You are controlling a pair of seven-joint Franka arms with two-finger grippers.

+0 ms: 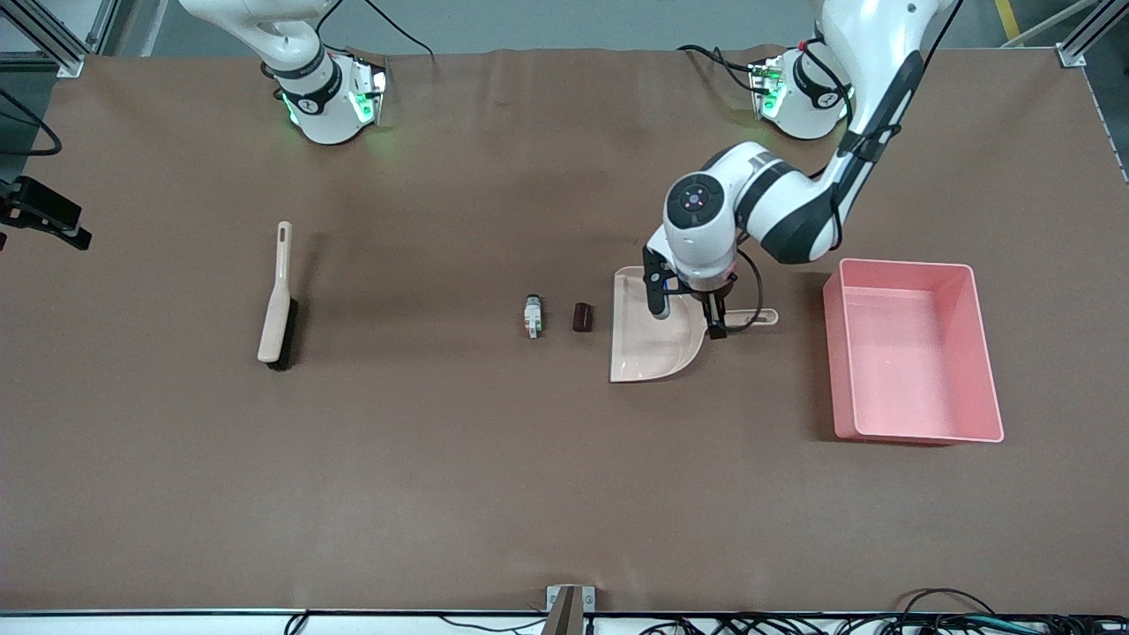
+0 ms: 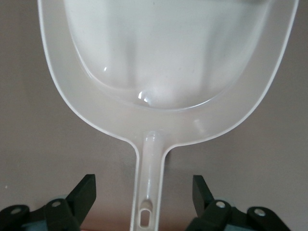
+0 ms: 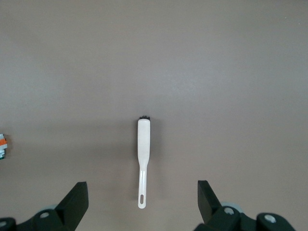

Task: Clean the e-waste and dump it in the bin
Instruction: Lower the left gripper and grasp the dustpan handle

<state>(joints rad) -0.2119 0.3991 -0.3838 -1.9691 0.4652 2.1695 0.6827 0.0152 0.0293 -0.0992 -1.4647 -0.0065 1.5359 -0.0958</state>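
Overall, a brown mat covers the table (image 1: 441, 459) edge to edge, with aluminium frame posts at its corners and cables along the edge nearest the front camera. Most of the mat lies bare, especially the wide strip nearest that camera.

Items sit in a loose row across the middle. Toward the right arm's end lies the beige brush (image 1: 279, 309), on its own with open mat all around it. Near the centre are the two e-waste pieces: the grey-white cylinder (image 1: 533, 317) with green and orange bits, and just beside it, apart, the dark maroon stub (image 1: 582, 317). Next comes the beige dustpan (image 1: 657, 331), its open mouth facing the stub with a small gap between. Its handle points toward the pink bin (image 1: 913, 357), which stands near the left arm's end of the table.

The left gripper (image 1: 692, 309) is down over the dustpan's handle. In the left wrist view its fingers (image 2: 83, 195) stand apart on either side of the handle (image 2: 148, 192), touching neither side and holding nothing.

The right gripper (image 3: 139, 202) shows at the left edge of the front view; its arm's base stands at the table's edge farthest from the front camera. Its wrist view looks down on the brush from high up, jaws spread wide and empty.
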